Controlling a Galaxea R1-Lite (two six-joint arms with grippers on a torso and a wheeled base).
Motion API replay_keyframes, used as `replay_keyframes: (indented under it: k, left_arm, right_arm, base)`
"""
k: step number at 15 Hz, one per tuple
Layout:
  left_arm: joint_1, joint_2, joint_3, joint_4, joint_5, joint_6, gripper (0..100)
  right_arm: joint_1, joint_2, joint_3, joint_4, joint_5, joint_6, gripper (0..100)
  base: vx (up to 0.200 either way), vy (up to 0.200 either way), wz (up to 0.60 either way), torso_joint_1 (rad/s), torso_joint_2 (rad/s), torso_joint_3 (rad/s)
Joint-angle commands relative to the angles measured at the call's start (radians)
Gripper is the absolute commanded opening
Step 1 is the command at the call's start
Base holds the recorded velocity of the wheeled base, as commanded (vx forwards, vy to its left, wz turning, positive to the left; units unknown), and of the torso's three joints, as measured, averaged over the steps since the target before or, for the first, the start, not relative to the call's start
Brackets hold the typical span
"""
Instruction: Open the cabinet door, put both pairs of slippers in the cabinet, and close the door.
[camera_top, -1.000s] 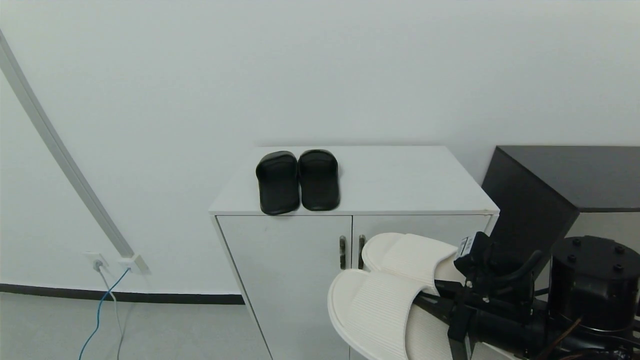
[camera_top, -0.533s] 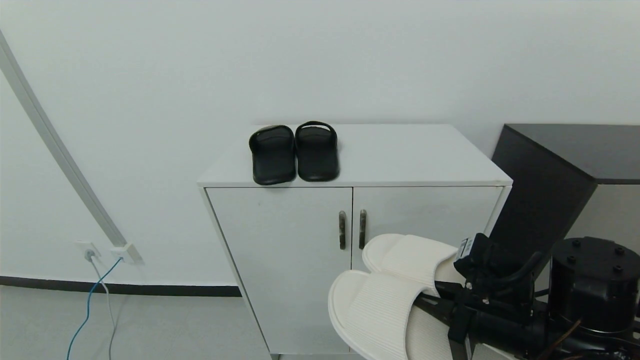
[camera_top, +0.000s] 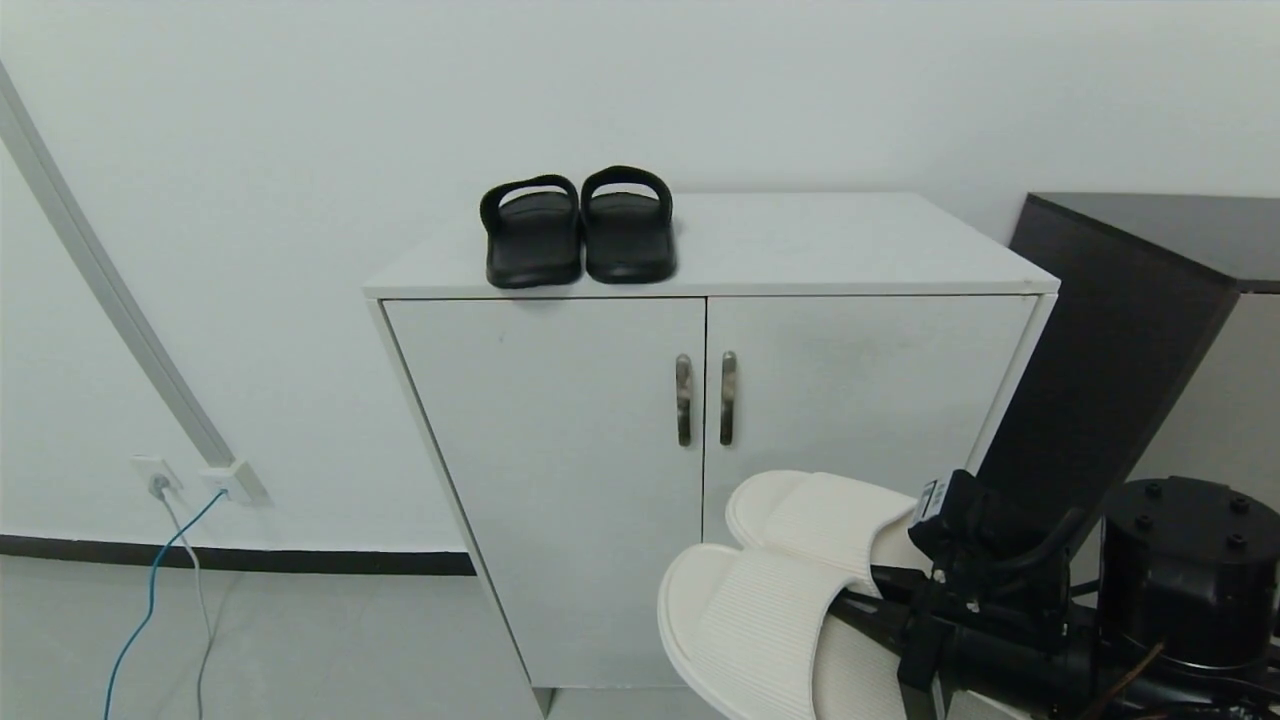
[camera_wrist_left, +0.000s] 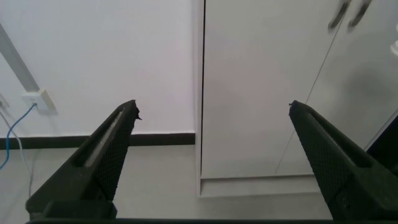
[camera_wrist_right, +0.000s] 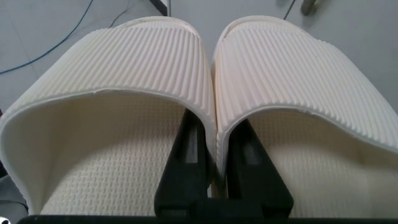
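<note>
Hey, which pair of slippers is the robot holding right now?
The white pair, clamped side by side in the right pincer. The black pair sits untouched on top of the cabinet.

A white cabinet (camera_top: 850, 245) stands against the wall, and its two doors (camera_top: 560, 450) are shut flush, meeting at the middle. Two slim dark vertical handles (camera_top: 683, 399) sit side by side at that seam. On the cabinet top, toward its left front edge, a pair of black slippers (camera_top: 578, 228) lies flat, side by side and touching. The pair of white slippers (camera_top: 790, 570), with ribbed uppers and textured insoles, hangs in the air low in front of the right door. It is pinched by the right gripper (camera_wrist_right: 216, 134), seemingly at the uppers' adjoining inner edges, with the toes pointing toward the cabinet.
</note>
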Motion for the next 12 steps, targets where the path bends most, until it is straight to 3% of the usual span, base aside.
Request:
replay_keyframes:
  k: [1,10,12]
  left_arm:
    - [0.0,0.001,0.0,0.0,-0.001,0.0,100]
    - [0.0,0.001,-0.001,0.002,0.003,-0.002,100]
    - [0.005,0.038,-0.001,0.002,0.005,-0.006,100]
  right_arm:
    - [0.001,0.002,0.003,0.0,0.001,0.0,0]
    - [0.001,0.003,0.015,-0.014,0.0,0.0,0]
    - [0.001,0.003,0.017,-0.016,0.0,0.0,0]
  base:
    - [0.0,0.0,0.0,-0.124,0.47,0.349]
    - [0.0,0.0,0.0,-0.058,0.43,0.369]
    - [0.0,0.0,0.0,0.001,0.04,0.04]
